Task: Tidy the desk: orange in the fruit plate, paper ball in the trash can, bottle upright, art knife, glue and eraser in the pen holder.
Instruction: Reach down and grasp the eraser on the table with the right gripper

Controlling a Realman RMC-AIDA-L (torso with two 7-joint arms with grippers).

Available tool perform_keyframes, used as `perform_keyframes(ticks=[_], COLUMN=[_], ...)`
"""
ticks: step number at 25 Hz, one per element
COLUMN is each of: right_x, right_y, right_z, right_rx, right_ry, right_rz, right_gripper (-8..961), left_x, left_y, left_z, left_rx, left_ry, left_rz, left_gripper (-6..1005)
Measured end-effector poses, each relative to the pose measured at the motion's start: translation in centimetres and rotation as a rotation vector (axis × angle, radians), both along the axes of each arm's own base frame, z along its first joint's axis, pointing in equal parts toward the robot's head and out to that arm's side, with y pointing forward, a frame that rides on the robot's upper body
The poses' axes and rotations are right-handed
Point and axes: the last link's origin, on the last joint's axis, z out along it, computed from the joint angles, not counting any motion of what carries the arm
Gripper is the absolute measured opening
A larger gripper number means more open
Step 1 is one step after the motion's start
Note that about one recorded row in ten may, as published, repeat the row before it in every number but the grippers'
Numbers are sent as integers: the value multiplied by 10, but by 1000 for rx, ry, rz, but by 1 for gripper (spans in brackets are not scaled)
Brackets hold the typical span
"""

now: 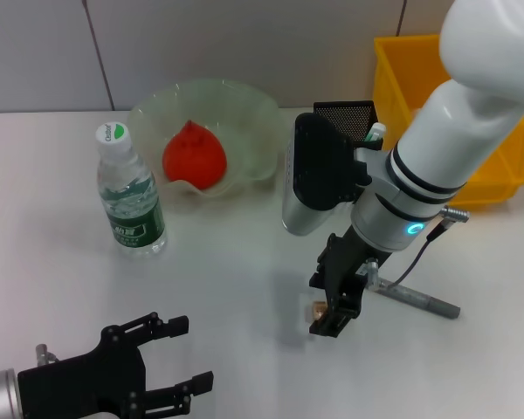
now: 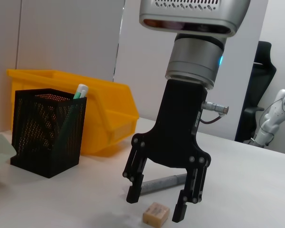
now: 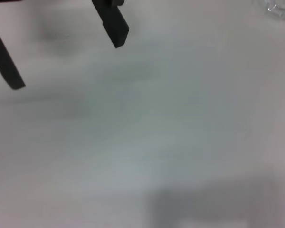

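Right gripper (image 2: 156,209) spread wide over the eraser (image 2: 156,213), lower centre.
I'd pinch this light, rubbery block across its short sides; left gripper (image 1: 179,353) idles released, lower left.

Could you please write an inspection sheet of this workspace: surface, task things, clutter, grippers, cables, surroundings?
Surface: white desk, no spills seen.
Task things: orange in the fruit plate; bottle upright; glue in the pen holder; eraser and art knife lying on the desk; paper ball not seen.
Clutter: nothing seen.
Grippers: right gripper open, above the eraser, not touching it; left gripper open, parked at the near edge.
Cables: one short cable on the right wrist.
Surroundings: yellow bin behind the pen holder; grey wall.
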Motion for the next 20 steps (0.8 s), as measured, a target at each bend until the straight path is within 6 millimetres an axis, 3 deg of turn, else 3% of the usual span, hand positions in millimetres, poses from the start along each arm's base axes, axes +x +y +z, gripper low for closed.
perform_keyframes(ticks=[20], right_x=[9], right_y=[-3], right_z=[-10], right_rx=[2], right_ry=[-45], right_rz=[46], right_gripper=[488], left_x=[-1], left_y=[-1], left_z=[3], left_rx=[20], left_ry=[-18], left_rz=[21], left_gripper=[817])
